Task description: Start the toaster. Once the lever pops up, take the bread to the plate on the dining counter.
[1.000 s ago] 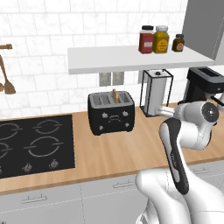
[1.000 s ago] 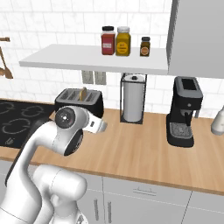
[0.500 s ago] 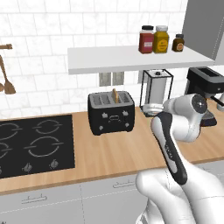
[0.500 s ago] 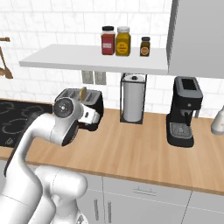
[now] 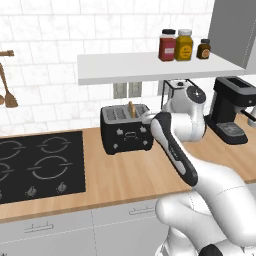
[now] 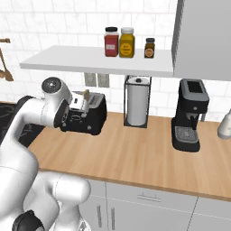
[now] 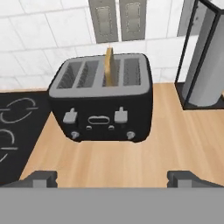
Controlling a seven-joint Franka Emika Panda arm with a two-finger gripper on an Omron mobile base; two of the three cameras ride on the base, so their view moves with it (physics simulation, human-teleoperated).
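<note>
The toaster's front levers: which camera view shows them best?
The hand view. It faces the toaster head-on, so both levers, the knobs and the bread in a slot are plain. The left base view shows its front smaller, partly behind the arm. In the right base view the arm hides part of the front.

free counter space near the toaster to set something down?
Bare wood in front of the toaster, running to the counter edge between the stovetop and the arm. More between the paper towel holder and coffee machine. Tight between toaster and holder.
</note>
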